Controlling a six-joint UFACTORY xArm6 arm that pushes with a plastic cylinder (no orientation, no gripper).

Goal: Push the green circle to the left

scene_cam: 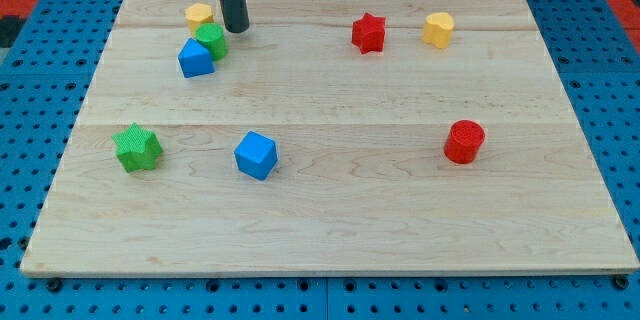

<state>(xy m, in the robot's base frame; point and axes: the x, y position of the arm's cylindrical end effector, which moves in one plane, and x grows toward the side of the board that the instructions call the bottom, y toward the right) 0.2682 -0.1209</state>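
Observation:
The green circle [212,39] sits near the view's top left of the wooden board [330,190]. It touches a yellow block [198,16] above it and a blue block [195,59] below it. My tip [236,30] is on the board just right of the green circle, close to it; I cannot tell if it touches. The dark rod rises from there out of the view's top.
A green star [137,148] lies at the left, a blue cube [256,155] near the middle. A red star [368,33] and a yellow block [438,29] are at the top right. A red cylinder [464,142] is at the right.

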